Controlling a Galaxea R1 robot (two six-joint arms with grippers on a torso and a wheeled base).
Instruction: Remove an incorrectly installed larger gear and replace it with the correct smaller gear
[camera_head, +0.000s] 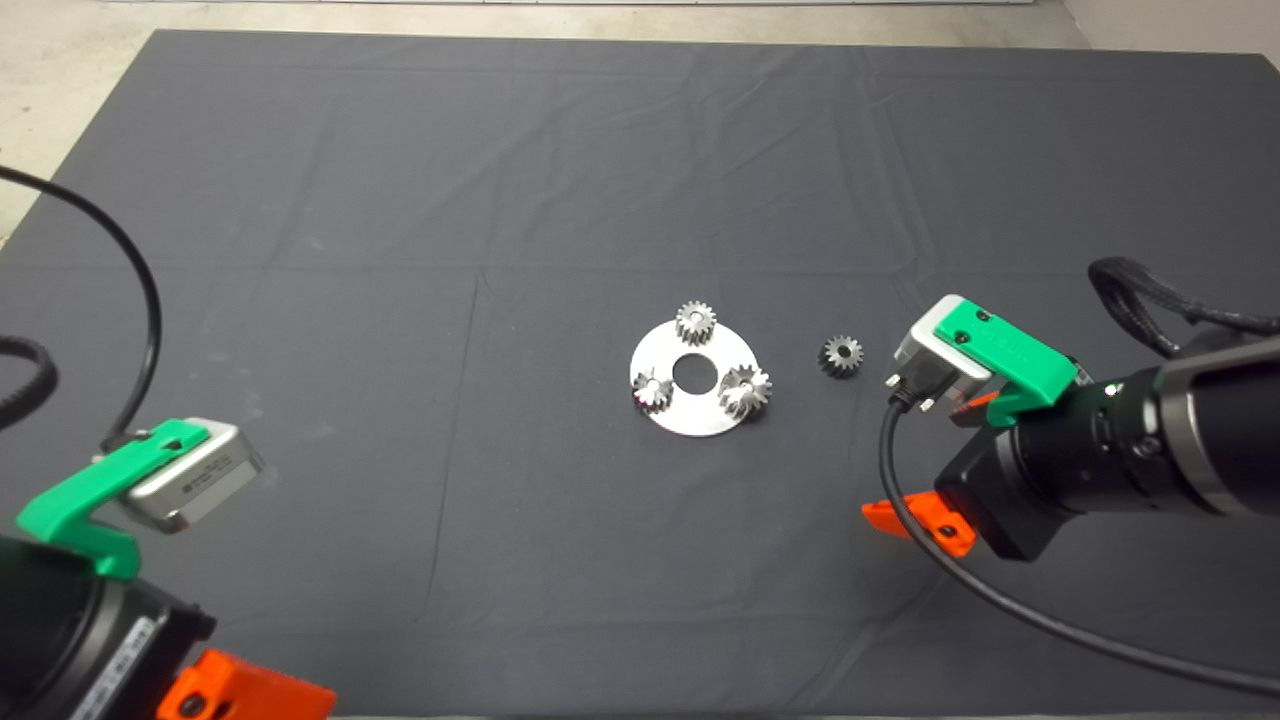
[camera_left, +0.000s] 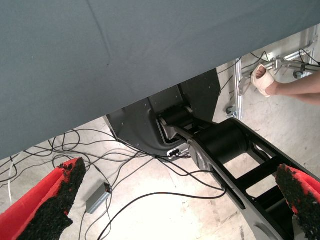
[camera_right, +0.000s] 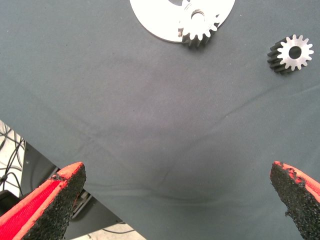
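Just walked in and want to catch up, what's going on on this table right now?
Nothing is being held yet. A round metal plate lies on the dark mat with three gears on it; the larger gear sits on its right side. The smaller gear lies loose on the mat to the right of the plate. The right gripper hovers near them, fingers open. The left gripper waits open at the mat's lower left edge.

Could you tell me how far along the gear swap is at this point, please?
Nothing looks done yet. The larger gear still sits on the round plate, and the smaller gear lies loose on the mat beside it. The right gripper hangs open near both, holding nothing; the left gripper waits open at the mat's lower left. Both removal and replacement remain.
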